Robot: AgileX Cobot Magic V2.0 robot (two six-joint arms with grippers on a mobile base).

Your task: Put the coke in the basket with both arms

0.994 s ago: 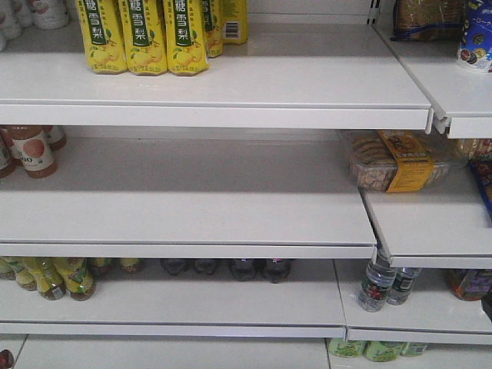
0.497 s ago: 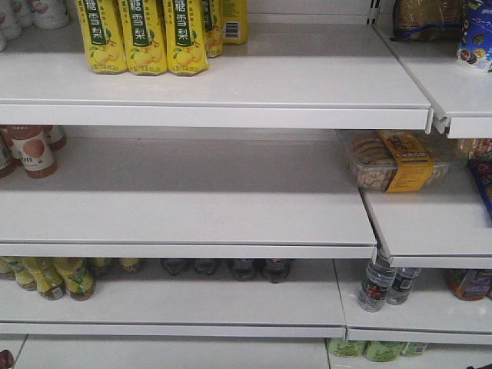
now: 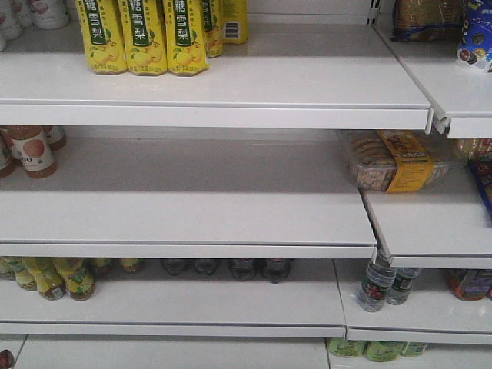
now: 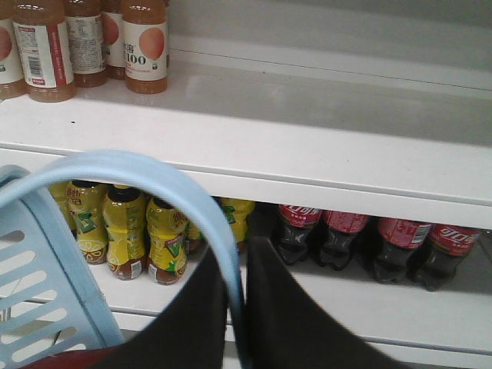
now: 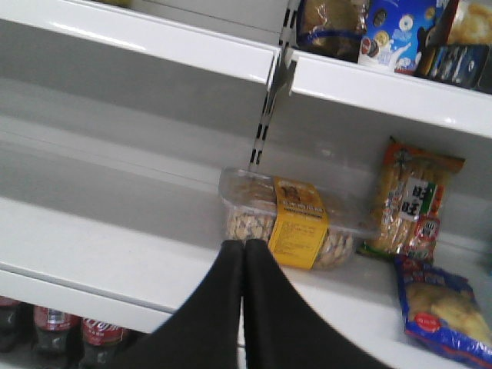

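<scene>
Left gripper (image 4: 234,307) clamped on basket (image 4: 46,292) handle, lower left; right gripper (image 5: 244,261) fingers together, empty, lower centre

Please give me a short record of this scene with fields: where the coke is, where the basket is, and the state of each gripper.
coke bottles: four in a row, standing on the low shelf, under the shelf with the orange-drink bottles
basket: light blue, hanging by its handle from the left gripper
left gripper: shut on the handle
right gripper: shut, holding nothing, in front of the clear biscuit box
coke in basket: not yet
</scene>
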